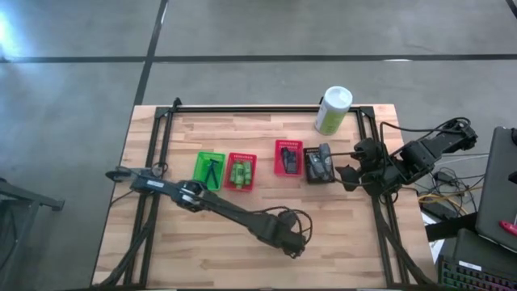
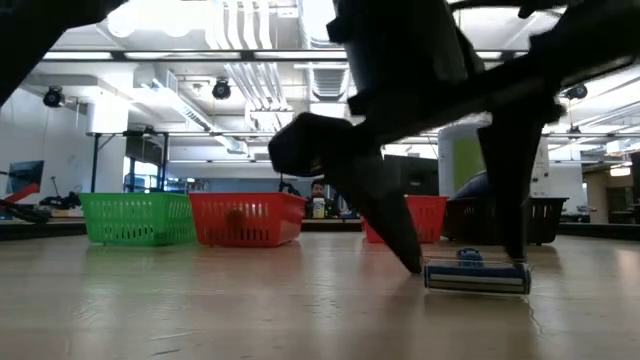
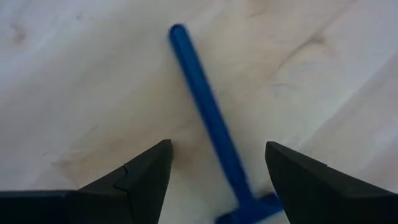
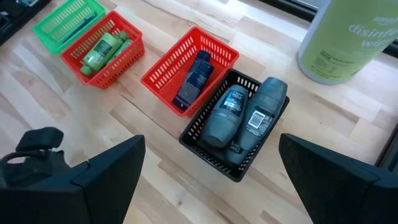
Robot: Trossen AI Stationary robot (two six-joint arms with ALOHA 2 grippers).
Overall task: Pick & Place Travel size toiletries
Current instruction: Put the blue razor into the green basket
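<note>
Razor [image 3: 208,118], blue, lay flat between the left gripper's [image 3: 217,171] spread jaws, its head partly cut off; right gripper [image 4: 208,180] waited open at 3 o'clock.

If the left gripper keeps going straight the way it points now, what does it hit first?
Most likely the blue razor lying on the table: the open left gripper points down with its handle between the fingers.

The blue plastic T-shaped razor [image 3: 211,124] is smeared with blur in the left wrist view, its head cut off at the picture's edge. From overhead the left tool [image 1: 292,245] covers it. The tall pale green canister [image 4: 348,38] is cropped, its printed label only partly readable
</note>
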